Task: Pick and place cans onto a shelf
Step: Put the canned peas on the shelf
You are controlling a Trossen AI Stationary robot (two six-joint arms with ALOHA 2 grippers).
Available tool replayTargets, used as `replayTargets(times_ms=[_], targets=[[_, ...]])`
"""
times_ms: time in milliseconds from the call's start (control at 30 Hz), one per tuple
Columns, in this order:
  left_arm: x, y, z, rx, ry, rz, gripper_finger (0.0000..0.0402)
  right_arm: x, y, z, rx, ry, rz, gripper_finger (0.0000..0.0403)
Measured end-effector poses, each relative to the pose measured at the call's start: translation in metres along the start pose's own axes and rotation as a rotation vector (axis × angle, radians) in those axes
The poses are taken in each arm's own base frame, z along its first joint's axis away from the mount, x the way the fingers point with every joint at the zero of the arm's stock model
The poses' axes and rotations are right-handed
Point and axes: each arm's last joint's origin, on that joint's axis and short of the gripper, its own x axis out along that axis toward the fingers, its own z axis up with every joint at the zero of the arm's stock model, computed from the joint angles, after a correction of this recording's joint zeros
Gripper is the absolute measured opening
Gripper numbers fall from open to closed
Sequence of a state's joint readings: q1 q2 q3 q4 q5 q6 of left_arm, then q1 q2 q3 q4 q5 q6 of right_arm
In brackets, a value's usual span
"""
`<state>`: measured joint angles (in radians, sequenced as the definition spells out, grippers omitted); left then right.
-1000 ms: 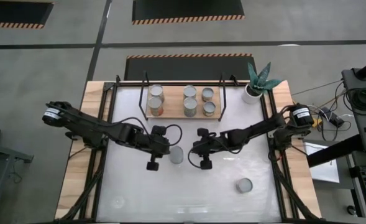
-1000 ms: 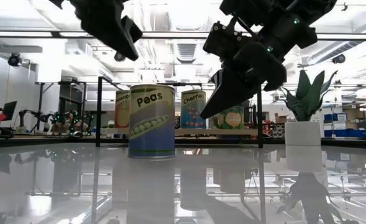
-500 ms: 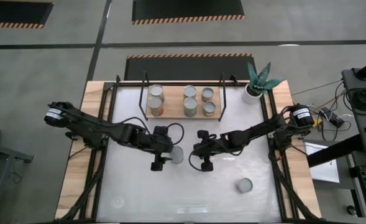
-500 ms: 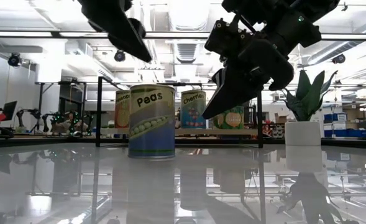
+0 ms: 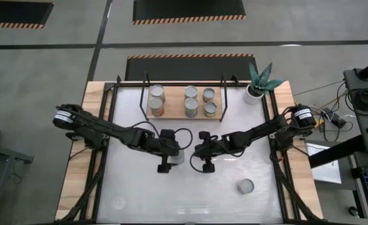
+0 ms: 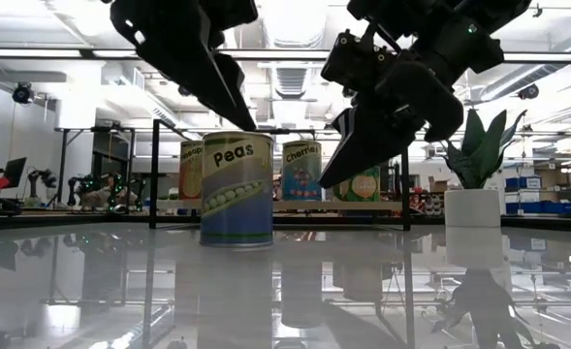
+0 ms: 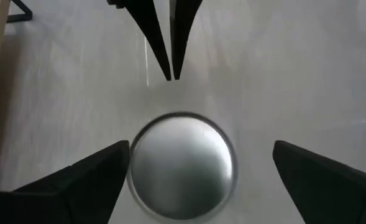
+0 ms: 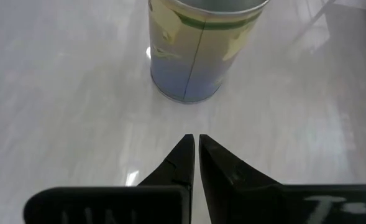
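A Peas can [image 6: 237, 189] with a silvery lid [image 7: 183, 165] stands upright on the white table, near its middle. My left gripper [image 5: 173, 155] hovers open just above it, one finger [image 7: 89, 183] on each side of the lid, touching nothing. My right gripper [image 8: 196, 146] is shut and points at the can [image 8: 198, 50] from the table's right, a short way off. Several cans [image 5: 190, 100] stand on the wooden shelf [image 5: 174, 103] at the far side. One more can [image 5: 245, 186] stands at the near right.
A white plant pot [image 5: 254, 92] with a green plant stands at the far right corner. Black frame rods [image 5: 147, 87] rise at the shelf's ends. Bare tabletop [image 5: 140, 194] lies toward the near edge, left of the lone can.
My left gripper has moved toward the table's right and down, coming over the Peas can, and it has opened. The can has stayed where it was. My right gripper has kept still and shut.
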<state>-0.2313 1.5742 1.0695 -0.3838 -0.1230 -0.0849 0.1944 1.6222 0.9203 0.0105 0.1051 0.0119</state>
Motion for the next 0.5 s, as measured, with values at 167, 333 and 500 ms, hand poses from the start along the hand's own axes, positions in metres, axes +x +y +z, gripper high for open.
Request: replayTargets(times_ms=[167, 333, 500], targets=[[0.01, 0.003, -0.001, 0.004, 0.016, 0.009, 0.0377, 0.0, 0.0, -0.001, 0.012, 0.006, 0.0, 0.0013], [0.016, 0.004, -0.002, 0.013, 0.019, 0.02, 0.0376, 0.0, 0.0, -0.001, 0.014, 0.006, 0.0, 0.0013], [0.017, 0.004, -0.002, 0.014, 0.02, 0.021, 0.0376, 0.0, 0.0, -0.001, 0.014, 0.007, 0.0, 0.0013]])
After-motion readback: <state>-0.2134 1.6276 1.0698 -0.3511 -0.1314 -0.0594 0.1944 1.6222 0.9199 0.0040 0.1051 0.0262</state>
